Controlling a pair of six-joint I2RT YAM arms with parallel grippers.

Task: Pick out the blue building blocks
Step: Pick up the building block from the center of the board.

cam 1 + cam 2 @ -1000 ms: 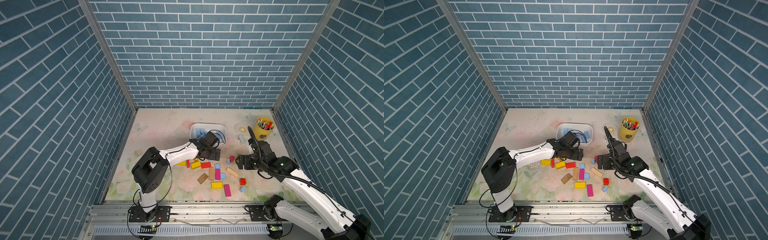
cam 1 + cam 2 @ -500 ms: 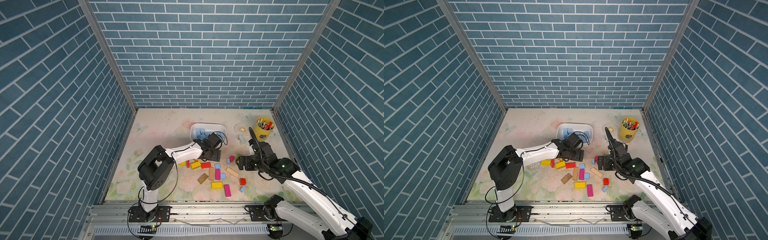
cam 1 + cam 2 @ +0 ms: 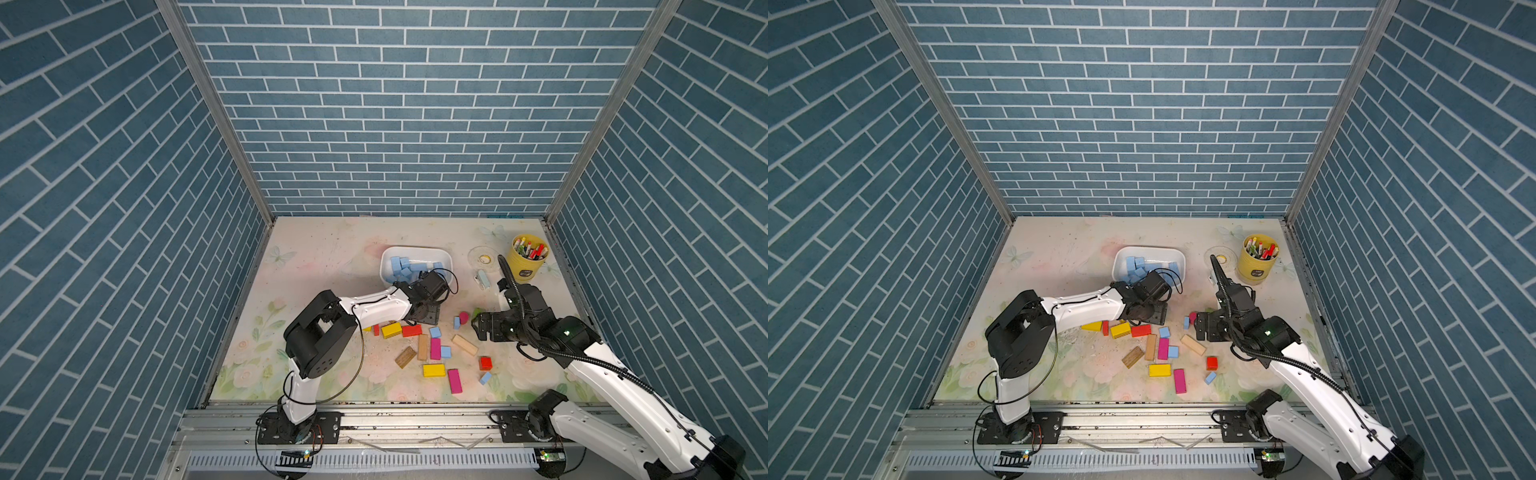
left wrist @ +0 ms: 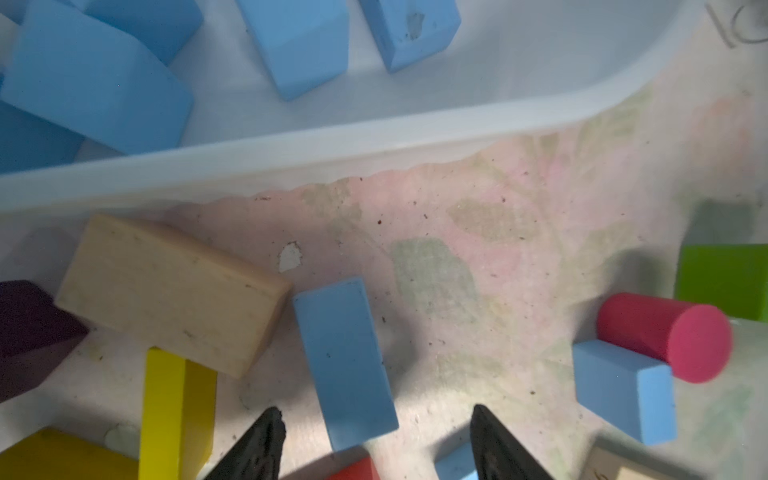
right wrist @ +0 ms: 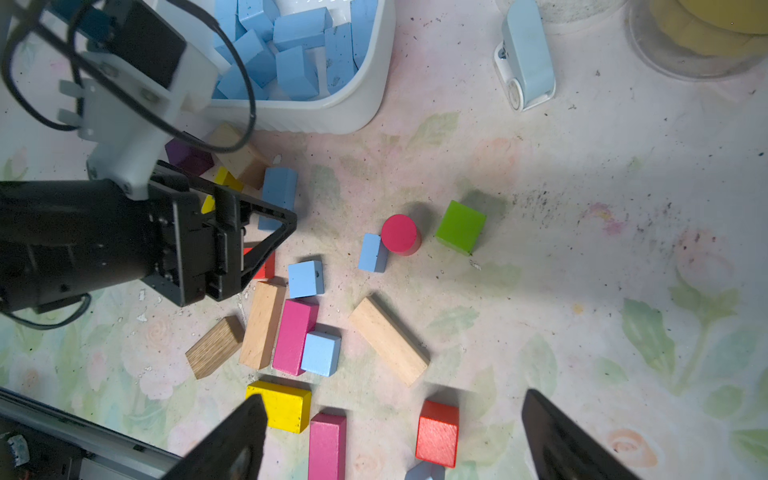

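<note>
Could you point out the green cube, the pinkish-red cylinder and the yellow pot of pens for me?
green cube (image 5: 461,224): right wrist view, on its top face.
pinkish-red cylinder (image 5: 399,232): right wrist view, on its round end face.
yellow pot (image 3: 534,268): in a top view, on its outer wall.

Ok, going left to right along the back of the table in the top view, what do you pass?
White bin holding blue building blocks → tape roll → yellow cup.
</note>
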